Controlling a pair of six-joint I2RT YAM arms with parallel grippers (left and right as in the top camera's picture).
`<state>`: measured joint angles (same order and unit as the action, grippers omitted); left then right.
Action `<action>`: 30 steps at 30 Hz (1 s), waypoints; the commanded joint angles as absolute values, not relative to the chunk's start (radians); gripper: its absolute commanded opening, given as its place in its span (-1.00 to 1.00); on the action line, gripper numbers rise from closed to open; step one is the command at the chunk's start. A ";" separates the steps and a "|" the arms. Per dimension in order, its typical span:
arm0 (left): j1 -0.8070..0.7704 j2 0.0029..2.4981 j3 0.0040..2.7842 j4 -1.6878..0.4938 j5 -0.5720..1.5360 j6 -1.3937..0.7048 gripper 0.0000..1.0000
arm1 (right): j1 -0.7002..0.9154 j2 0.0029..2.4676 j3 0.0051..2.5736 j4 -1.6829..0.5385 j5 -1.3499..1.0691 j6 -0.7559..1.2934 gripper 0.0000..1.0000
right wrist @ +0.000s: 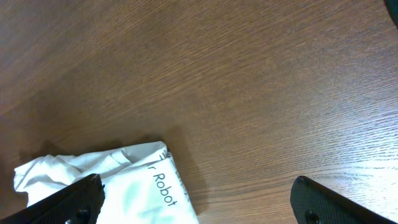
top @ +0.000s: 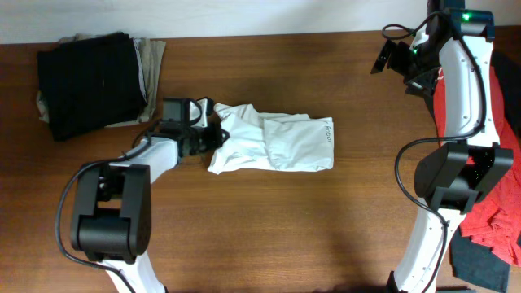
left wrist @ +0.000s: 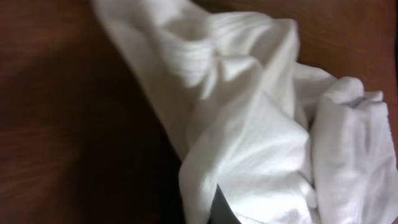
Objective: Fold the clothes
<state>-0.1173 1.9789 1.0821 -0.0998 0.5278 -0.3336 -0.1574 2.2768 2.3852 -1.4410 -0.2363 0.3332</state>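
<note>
Fabric, thin and crumply: the white T-shirt [top: 277,145] lay in the middle of the brown wood-grain worktop [top: 269,236] as a rough oblong. Its right half was flat and smooth, and its left end was bunched into soft ridges. The left pincer [top: 213,135] was clamped shut on that bunched end. The right pincer [right wrist: 196,190] hung wide apart and empty, well away from the shirt. A black folded piece [top: 85,81] lay over a khaki piece [top: 152,61] at the far-left corner.
</note>
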 commanded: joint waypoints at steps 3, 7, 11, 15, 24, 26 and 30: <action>0.024 1.872 1.161 -0.236 0.472 -0.295 -0.99 | -0.158 2.263 2.391 -1.443 -0.228 0.330 0.97; 0.055 1.777 1.246 -0.387 0.420 -0.252 -0.99 | -0.158 2.263 2.391 -1.443 -0.228 0.330 0.97; 0.022 1.702 1.328 -0.513 0.423 -0.253 -0.99 | -0.158 2.263 2.391 -1.443 -0.228 0.330 0.97; -0.086 1.695 1.330 -0.536 0.416 -0.257 -0.99 | -0.158 2.263 2.391 -1.443 -0.228 0.330 0.97; -0.369 1.834 1.329 -0.415 0.148 -0.257 -0.99 | -0.158 2.263 2.391 -1.443 -0.228 0.330 0.97; -0.398 1.904 1.329 -0.350 0.149 -0.257 -0.99 | -0.158 2.263 2.391 -1.443 -0.228 0.330 0.97; -0.461 2.007 1.329 -0.234 0.149 -0.257 -0.99 | -0.158 2.263 2.391 -1.443 -0.228 0.330 0.97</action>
